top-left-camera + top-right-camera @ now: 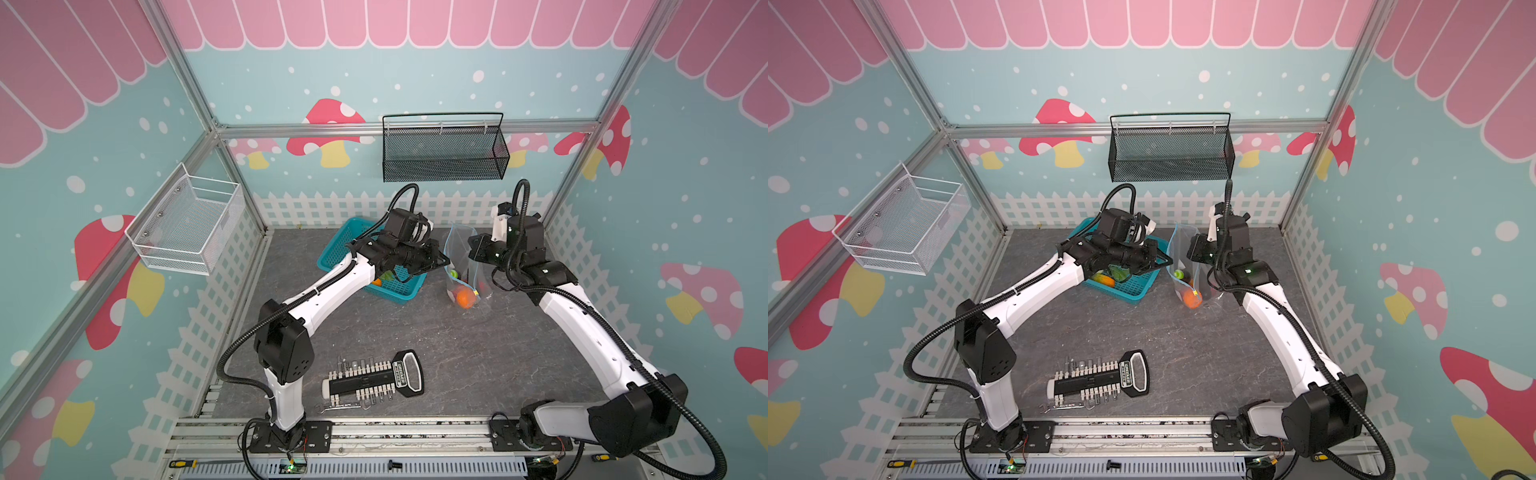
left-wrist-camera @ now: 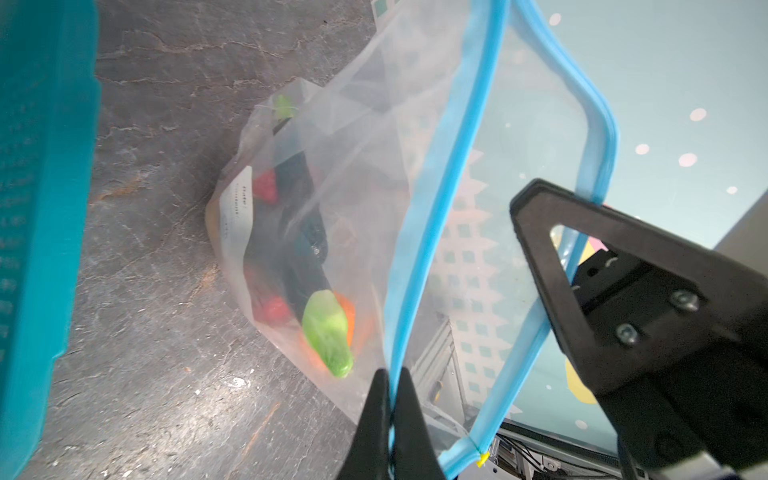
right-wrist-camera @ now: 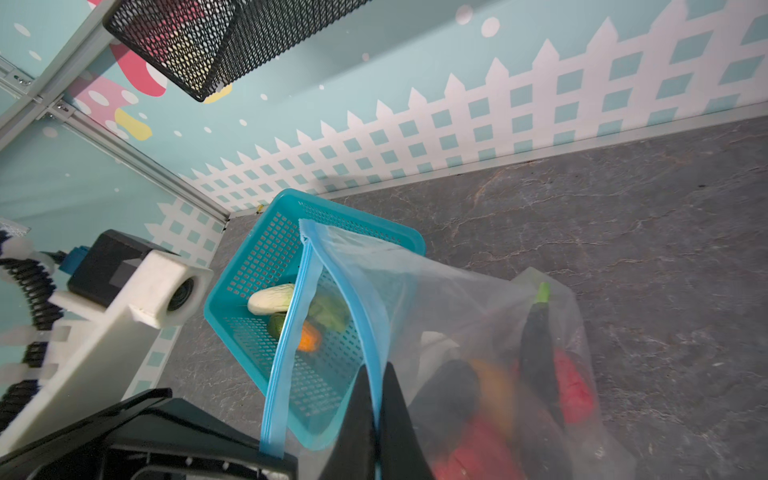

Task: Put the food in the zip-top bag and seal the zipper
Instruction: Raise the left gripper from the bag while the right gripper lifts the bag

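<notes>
Zip-top bag [image 1: 457,249], mouth open, betw. grippers: L gripper [image 2: 390,399] clamped on one zipper [image 2: 453,187] lip, R gripper [image 3: 375,390] clamped on opp. lip; toy veg [image 2: 326,328] inside.

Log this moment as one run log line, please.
left gripper: shut on zipper | right gripper: shut on zipper, other lip | zip-top bag: mouth open | food: part bagged, cabbage in teal basket
</notes>
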Robot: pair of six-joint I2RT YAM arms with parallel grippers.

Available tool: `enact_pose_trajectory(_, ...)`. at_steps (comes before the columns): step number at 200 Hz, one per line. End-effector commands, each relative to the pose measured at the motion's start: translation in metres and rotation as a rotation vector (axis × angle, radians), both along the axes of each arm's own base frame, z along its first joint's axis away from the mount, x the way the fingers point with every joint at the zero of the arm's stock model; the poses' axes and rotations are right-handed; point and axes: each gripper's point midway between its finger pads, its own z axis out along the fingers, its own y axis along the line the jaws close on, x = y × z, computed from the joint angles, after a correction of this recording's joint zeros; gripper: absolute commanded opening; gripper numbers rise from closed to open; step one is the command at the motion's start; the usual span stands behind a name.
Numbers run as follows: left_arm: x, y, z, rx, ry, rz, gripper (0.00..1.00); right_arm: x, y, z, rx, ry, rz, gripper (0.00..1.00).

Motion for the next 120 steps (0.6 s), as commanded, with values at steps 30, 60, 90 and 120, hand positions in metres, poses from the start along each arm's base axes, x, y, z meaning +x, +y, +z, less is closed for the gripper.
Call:
enact_pose_trajectory(30, -0.019, -0.016, 0.044, -0.088, -0.03, -0.05, 0.0, -0.017, -0.028, 0.046, -0.049, -0.097, -0.076, 0.04)
enact_pose_trajectory(60, -0.023, -0.027, 0.053, -0.121, -0.031, -0.068, 0.0, -0.026, -0.037, 0.06, -0.063, -0.126, -0.105, 0.04)
enact_pose_trajectory(90, -0.031, -0.045, 0.054, -0.144, -0.016, -0.103, 0.0, -0.034, -0.043, 0.069, -0.072, -0.141, -0.119, 0.04)
enact_pose_trajectory(120, -0.039, -0.058, 0.046, -0.16, 0.007, -0.124, 0.0, -0.04, -0.047, 0.071, -0.076, -0.146, -0.131, 0.05)
